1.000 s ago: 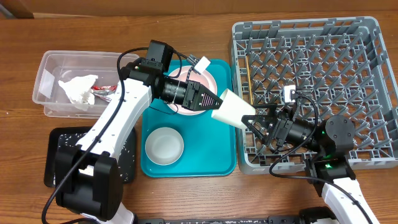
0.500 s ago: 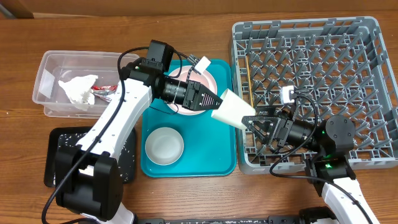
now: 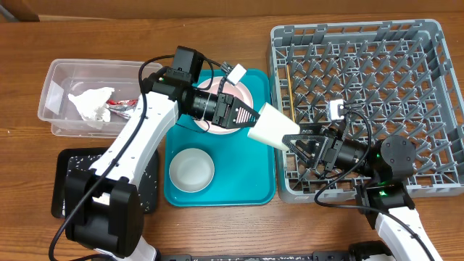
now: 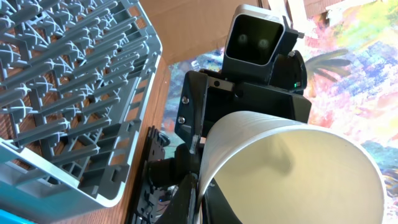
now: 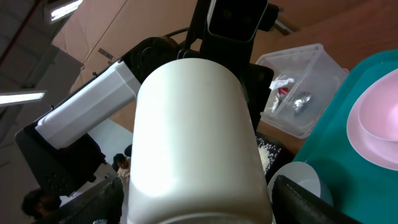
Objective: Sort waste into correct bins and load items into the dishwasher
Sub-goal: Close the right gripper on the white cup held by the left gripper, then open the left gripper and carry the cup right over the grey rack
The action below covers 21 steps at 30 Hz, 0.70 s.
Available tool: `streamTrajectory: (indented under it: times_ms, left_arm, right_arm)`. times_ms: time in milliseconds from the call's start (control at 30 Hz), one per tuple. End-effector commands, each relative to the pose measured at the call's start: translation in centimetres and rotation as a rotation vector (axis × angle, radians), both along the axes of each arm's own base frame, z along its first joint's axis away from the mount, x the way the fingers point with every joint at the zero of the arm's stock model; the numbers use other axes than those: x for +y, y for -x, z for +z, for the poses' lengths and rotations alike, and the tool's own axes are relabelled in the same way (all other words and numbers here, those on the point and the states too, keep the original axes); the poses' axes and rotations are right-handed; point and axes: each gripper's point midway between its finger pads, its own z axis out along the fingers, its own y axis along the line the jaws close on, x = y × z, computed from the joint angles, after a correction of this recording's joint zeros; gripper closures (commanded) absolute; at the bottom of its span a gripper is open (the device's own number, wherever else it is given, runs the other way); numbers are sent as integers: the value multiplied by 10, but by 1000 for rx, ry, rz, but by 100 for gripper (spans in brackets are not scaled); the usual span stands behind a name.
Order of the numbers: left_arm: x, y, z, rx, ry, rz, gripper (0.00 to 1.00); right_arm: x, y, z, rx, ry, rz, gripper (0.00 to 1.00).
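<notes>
My left gripper is shut on the rim of the small cream cup and holds it tilted in the air between the teal tray and the grey dish rack. In the left wrist view a finger pinches the cup wall. My right gripper is open, with its fingers on either side of the cup's base. The pink bowl on the pink plate and the white bowl sit on the teal tray. The napkin and the foil wrapper lie in the clear tub.
The black tray, sprinkled with white rice, lies at the front left under the left arm. The teal tray lies between it and the rack. A thin wooden stick lies along the rack's left side.
Almost nothing. The cup and the right gripper have drawn very slightly closer together.
</notes>
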Motion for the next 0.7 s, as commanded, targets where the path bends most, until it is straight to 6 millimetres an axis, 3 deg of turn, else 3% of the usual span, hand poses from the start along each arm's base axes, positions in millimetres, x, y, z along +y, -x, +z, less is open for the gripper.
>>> streamTrajectory:
  times_ms: [0,267,667]
  left_arm:
    - [-2,6,19,-65,50,-22,96]
    - [-2,6,19,-64,50,-22,96]
    - [-2,4,14,-72,23,-11,96]
  right_arm:
    - [4,0,9,-17,-9,6,23]
    - [11,0,11,-22,-16,-4,24]
    - [11,3,25,-113,-31,-5,41]
